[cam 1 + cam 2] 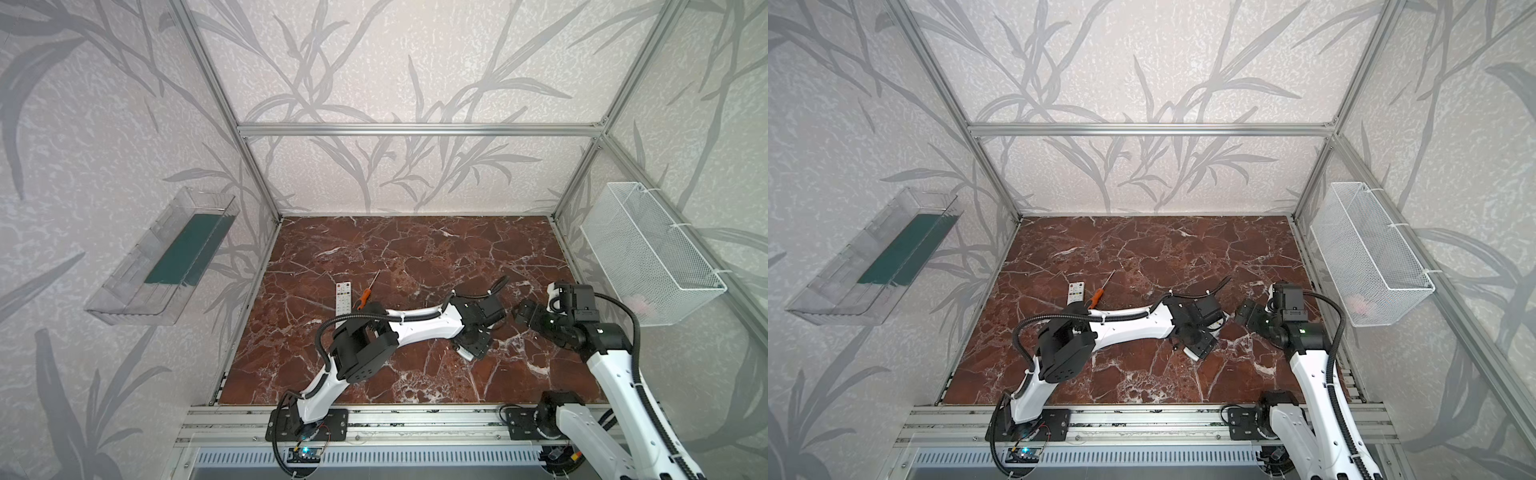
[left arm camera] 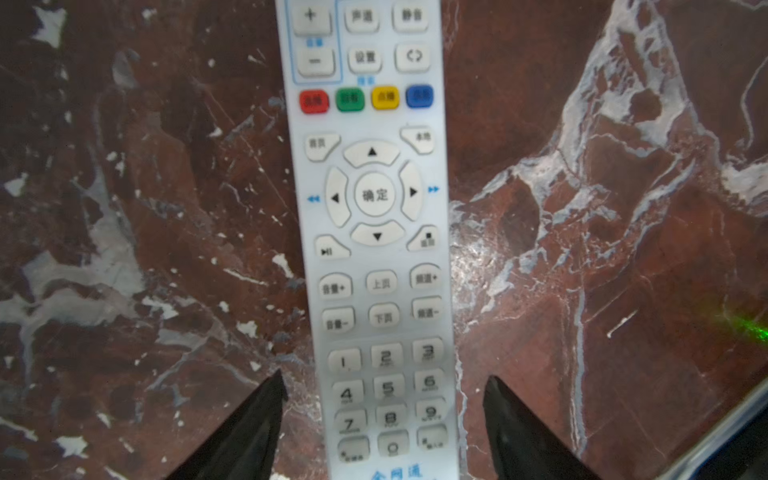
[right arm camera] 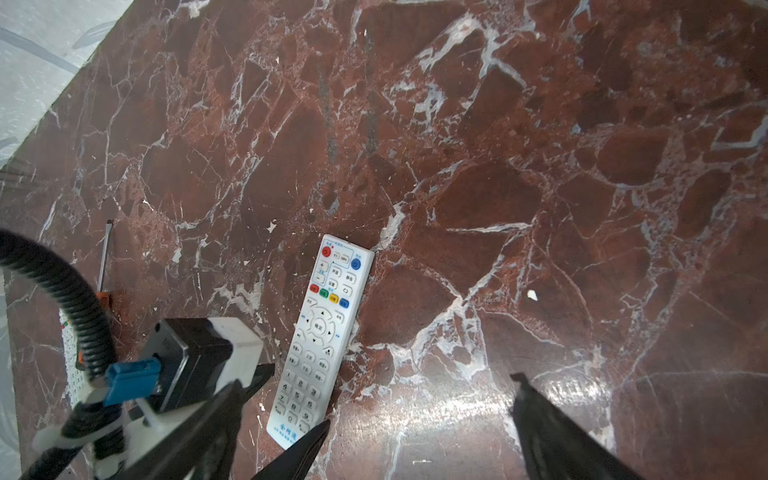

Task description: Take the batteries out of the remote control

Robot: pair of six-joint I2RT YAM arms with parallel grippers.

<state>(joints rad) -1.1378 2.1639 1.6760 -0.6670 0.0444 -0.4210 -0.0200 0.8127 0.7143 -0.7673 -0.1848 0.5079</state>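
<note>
Right of centre on marble table (image 1: 415,257), near side, beneath left gripper (image 2: 386,380): remote control (image 2: 374,195), flat, buttons up. Jaws apart, straddling keypad end, gap each side, nothing gripped. Right gripper (image 3: 422,399) just right, jaws wide, empty. Batteries unseen, underside hidden. Further left in both top views: second remote (image 1: 343,297), orange-handled screwdriver (image 1: 365,296) just beside.

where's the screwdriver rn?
In both top views the screwdriver lies flat on the table, left of centre, just right of the white remote that sits near the left edge. Its tip points to the far side.
</note>
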